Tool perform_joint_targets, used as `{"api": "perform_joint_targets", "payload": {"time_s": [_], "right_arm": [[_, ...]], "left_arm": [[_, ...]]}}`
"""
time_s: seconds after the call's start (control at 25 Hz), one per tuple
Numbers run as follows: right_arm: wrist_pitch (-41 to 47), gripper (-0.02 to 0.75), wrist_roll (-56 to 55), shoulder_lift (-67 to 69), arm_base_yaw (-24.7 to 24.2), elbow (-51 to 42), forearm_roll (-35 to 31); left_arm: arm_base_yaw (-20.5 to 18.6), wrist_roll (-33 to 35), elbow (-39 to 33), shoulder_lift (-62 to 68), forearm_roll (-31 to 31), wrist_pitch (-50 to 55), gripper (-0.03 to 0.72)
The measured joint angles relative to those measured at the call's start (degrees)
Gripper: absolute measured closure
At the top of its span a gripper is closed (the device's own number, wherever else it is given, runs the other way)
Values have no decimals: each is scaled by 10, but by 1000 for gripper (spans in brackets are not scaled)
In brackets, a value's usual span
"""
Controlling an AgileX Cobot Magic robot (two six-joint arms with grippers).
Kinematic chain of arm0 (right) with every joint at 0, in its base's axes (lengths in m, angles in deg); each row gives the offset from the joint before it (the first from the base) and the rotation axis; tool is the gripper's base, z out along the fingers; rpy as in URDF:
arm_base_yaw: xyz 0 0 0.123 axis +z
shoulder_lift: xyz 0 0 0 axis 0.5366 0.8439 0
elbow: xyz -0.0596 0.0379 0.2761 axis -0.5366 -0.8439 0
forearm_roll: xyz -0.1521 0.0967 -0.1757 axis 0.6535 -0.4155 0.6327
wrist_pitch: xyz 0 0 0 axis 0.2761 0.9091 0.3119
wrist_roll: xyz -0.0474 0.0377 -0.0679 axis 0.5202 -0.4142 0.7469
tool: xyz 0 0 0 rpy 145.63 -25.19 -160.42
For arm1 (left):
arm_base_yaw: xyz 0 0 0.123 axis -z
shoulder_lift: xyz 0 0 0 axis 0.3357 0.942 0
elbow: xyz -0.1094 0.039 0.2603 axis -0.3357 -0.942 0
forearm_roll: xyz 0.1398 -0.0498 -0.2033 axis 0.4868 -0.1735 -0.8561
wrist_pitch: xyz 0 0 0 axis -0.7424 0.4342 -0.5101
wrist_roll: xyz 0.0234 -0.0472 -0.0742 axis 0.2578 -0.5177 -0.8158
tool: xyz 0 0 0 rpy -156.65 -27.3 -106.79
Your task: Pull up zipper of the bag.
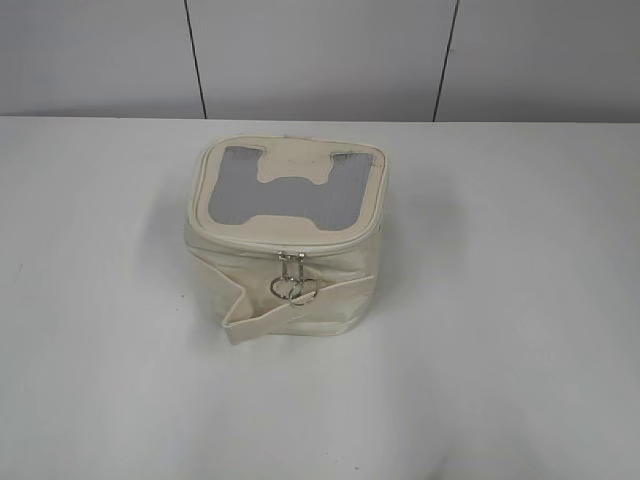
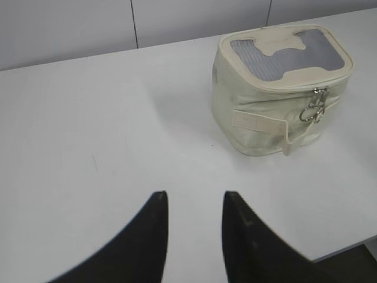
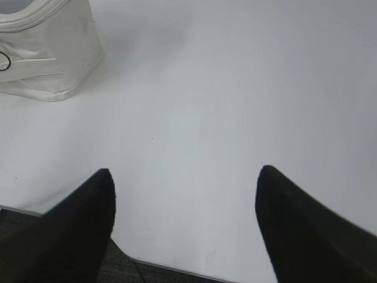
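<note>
Well above the near left part of the white table (image 1: 90, 330): left gripper (image 2: 194, 203), dark fingers (image 2: 150, 233) a narrow gap apart, empty, well short of the bag. Mid-table, upright: cream bag (image 1: 285, 240) with grey window lid, metal zipper pulls (image 1: 291, 270) hanging at the middle of its front face, a strap (image 1: 255, 325) sticking out at its lower left. Over the near right edge: right gripper (image 3: 184, 177), spread wide, empty, bag well apart at upper left.

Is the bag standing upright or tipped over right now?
Upright. The bag rests on its base on the table, its grey windowed lid facing up and the zipper pulls hanging down the front.
</note>
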Motion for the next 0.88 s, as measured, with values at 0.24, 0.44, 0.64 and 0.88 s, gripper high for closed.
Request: {"api": "perform_joint_targets", "payload": {"time_s": [0.24, 0.44, 0.64, 0.88], "right_arm": [[0, 158, 0, 0, -27, 0, 0], [0, 158, 0, 0, -87, 0, 0], [0, 158, 0, 0, -91, 0, 0], [0, 158, -1, 0, -91, 0, 0]], "left_arm": [[-45, 0, 0, -8, 0, -1, 441], [-153, -1, 0, -8, 0, -1, 441], [-160, -1, 0, -8, 0, -1, 441], [-158, -2, 0, -8, 0, -2, 441]]}}
